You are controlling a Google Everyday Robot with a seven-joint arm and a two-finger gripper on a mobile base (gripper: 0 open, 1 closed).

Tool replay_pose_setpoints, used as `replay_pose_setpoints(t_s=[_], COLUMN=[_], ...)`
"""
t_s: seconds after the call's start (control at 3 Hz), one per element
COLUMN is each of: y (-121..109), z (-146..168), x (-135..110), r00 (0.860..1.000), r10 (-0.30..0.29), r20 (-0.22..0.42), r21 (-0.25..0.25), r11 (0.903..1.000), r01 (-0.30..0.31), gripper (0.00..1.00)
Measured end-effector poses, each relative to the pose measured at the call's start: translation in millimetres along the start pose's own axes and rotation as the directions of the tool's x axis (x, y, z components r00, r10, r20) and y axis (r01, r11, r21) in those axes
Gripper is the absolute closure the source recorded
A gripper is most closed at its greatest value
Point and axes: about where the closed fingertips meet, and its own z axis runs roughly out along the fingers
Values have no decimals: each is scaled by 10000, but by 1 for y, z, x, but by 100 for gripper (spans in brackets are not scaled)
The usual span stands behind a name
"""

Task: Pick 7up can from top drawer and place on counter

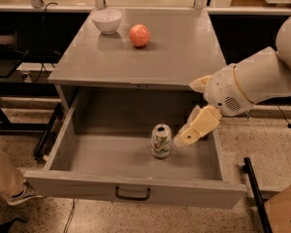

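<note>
The 7up can [161,141] stands upright on the floor of the open top drawer [136,186], right of its middle. My gripper [186,113] hangs over the drawer's right side, just right of the can and a little above it. It is open and holds nothing. Its lower finger [200,125] points down-left, and its tip is close to the can's top without touching it. The other finger [200,84] sits by the counter's front right edge. The grey counter [155,57] lies above the drawer.
A red-orange apple [139,35] and a white bowl [106,21] sit at the back left of the counter. A person's shoe [17,193] is by the drawer's left front corner. A dark bar [254,193] stands right of the drawer.
</note>
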Motion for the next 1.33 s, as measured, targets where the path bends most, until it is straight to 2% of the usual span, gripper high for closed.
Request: replay_pose_setpoints(t_s=[0.33,1.0,1.33], y=[-7,-38,-46], z=[18,84,114], x=[21,93,102], r00=[9999,9953,9933], r10=[62,634,622], r20=[115,739,977], r21=[148,693,764], r11=[9999,9952,9946], r01=[-63,-685,-698], gripper=[0,0,0])
